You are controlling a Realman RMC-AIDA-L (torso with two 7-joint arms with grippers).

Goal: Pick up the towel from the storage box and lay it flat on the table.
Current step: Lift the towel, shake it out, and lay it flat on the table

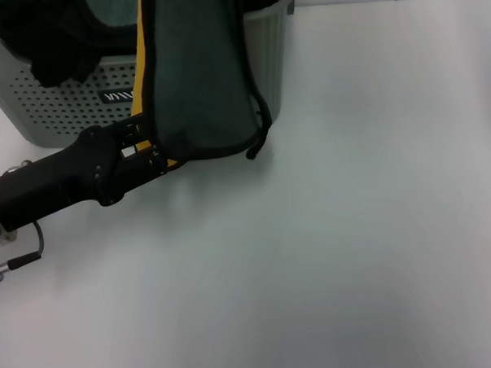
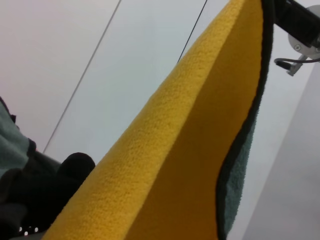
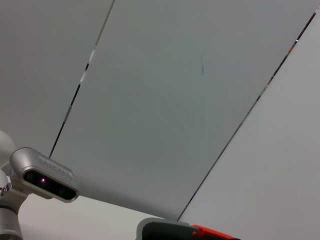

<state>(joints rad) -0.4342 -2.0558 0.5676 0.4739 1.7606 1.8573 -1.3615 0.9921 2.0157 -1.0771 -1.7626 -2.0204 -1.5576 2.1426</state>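
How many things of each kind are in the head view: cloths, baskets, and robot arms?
Cloths: 2, the towel hanging from the right end effector, and a black cloth in the basket
Baskets: 1, the storage box
Robot arms: 1, the left arm
Total: 4

One towel (image 1: 200, 80), yellow and grey-green, black hem. One storage box (image 1: 62, 94), perforated. One black cloth (image 1: 61, 57) draped on box rim. One white desk (image 1: 353, 228). One robot arm (image 1: 58, 184) in head view; one pincer (image 1: 150, 147).
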